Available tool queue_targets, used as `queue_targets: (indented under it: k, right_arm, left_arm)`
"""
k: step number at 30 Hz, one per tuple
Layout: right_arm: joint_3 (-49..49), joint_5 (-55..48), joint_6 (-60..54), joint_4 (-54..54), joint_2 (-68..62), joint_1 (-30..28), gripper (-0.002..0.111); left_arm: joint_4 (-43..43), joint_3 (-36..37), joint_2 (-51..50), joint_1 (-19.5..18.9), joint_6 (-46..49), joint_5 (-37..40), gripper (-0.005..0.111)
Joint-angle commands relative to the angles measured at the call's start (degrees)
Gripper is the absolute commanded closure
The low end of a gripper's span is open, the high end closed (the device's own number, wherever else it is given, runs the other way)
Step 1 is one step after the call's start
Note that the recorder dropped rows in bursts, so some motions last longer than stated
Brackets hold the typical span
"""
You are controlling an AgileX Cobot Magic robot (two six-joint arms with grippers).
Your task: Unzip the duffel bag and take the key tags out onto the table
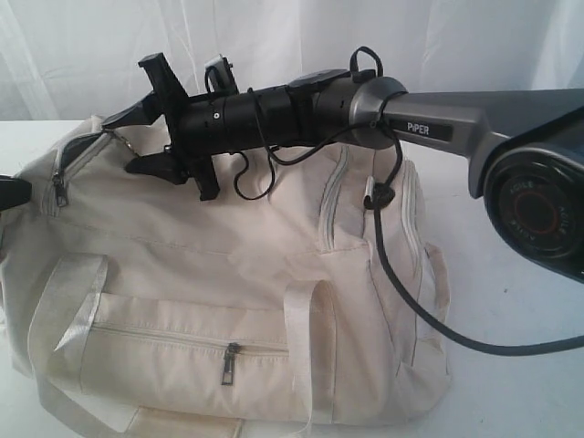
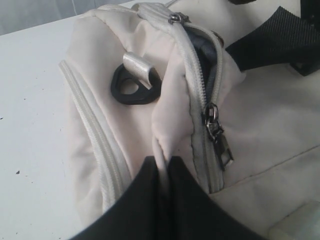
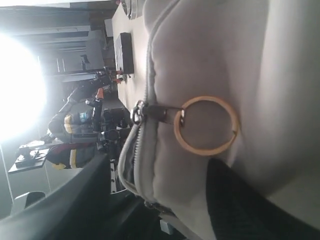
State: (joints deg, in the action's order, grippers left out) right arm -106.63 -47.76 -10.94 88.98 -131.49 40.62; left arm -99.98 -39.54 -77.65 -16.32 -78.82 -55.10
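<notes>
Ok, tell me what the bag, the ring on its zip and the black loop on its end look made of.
The bag: cream woven cloth, matte; it creases softly. The ring: probably thin metal, gold-toned with a slight glint. The black loop: likely moulded plastic, dull and smooth, though it could be rubber.

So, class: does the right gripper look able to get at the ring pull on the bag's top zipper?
Probably yes. The right gripper is open, and the ring pull lies bare on the duffel bag just ahead of its fingers, with nothing between them.
</notes>
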Motion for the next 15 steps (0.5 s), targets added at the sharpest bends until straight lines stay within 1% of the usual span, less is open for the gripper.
queue_targets:
  k: [1, 5, 10, 15]
  right_arm:
    - [0.0, 2.63, -0.23, -0.1, -0.01, 0.59, 0.054]
    - [0.09, 4.29, 0.91, -0.35, -0.5, 0.59, 0.054]
    - [0.09, 3.55, 3.89, -0.19, -3.23, 0.59, 0.054]
    - [0.09, 4.45, 3.89, 0.39, -4.3, 0.59, 0.054]
  left_arm:
    - [0.03, 0.13, 0.35, -0.2, -0.39, 0.77, 0.107]
    - [0.03, 0.13, 0.35, -0.2, -0.39, 0.88, 0.107]
    - [0.03, 0.13, 0.35, -0.2, -0.39, 0.88, 0.107]
    - [0.03, 0.13, 0.35, -0.2, -0.39, 0.99, 0.107]
